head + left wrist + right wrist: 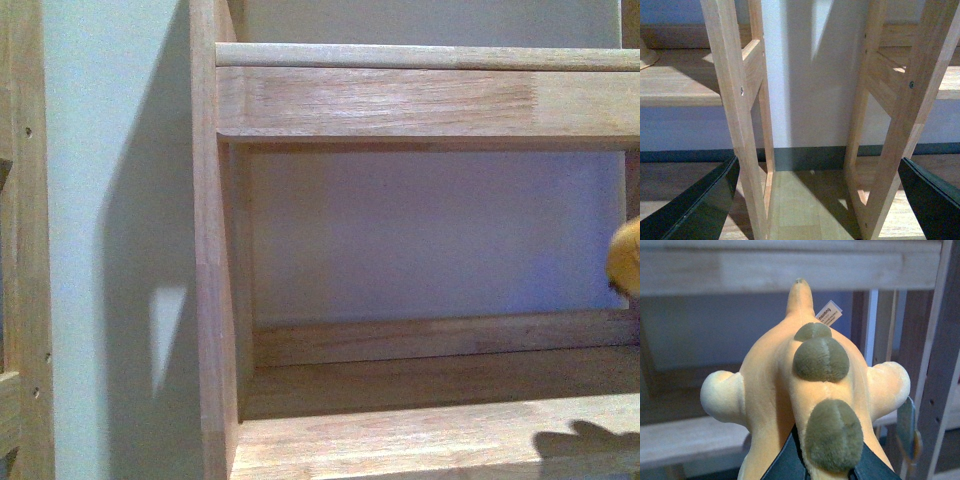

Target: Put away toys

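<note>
Dark right gripper [827,460] clamped on the orange-yellow plush toy [790,385], which hangs above the wooden shelf board [420,385]; left gripper [815,200] spread wide, empty. Looks like the carrying step. Next move needs reaching into the bay, then letting go.

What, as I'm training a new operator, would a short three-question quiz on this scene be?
1. True or false: the left gripper is open and empty.
2. Which colour are the raised patches on the back of the plush animal? A red, B olive green, C blue.
3. Fill in: in the front view the plush animal peeks in at the ___ edge, by the wooden shelf.
Key: 1 true; 2 B; 3 right.
</note>
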Robot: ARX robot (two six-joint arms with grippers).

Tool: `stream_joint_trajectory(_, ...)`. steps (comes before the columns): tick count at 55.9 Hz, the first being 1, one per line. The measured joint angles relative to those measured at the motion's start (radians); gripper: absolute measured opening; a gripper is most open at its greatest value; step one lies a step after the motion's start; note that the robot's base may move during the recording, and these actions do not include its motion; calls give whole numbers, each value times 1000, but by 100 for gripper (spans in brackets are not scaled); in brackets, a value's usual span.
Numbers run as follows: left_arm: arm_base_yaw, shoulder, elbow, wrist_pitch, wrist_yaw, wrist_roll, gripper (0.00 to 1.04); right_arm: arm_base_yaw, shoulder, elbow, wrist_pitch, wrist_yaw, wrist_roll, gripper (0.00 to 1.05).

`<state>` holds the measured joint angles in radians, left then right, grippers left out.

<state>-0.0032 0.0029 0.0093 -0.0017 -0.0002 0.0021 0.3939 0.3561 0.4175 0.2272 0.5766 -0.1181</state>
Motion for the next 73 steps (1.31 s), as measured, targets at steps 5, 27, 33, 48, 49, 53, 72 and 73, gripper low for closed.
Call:
stream_joint_trajectory(5, 0, 0, 0, 0, 0, 0, 98, 37, 67, 101, 37, 13, -60, 6)
stream_joint_trajectory(27, 0, 0, 0, 0, 0, 0, 98, 82, 271, 464, 82, -83, -261, 6)
stream_joint_trajectory(33, 0, 0, 0, 0, 0, 0, 98, 11, 320, 579, 26, -202, -233, 6)
stream_joint_trajectory(48, 0, 0, 0, 0, 0, 0, 98, -297, 432, 755, 15, -633, 78, 6)
stream_joint_trajectory(49, 0, 0, 0, 0, 0, 0, 98, -328, 451, 768, 27, -660, 107, 6)
stream_joint_trajectory(53, 0, 0, 0, 0, 0, 0, 98, -417, 523, 808, 60, -737, 203, 6)
stream_joint_trajectory(72, 0, 0, 0, 0, 0, 0, 98, -557, 847, 988, 92, -860, 447, 6)
stream_joint_trajectory(73, 0, 0, 0, 0, 0, 0, 98, -555, 863, 1003, 90, -860, 454, 6)
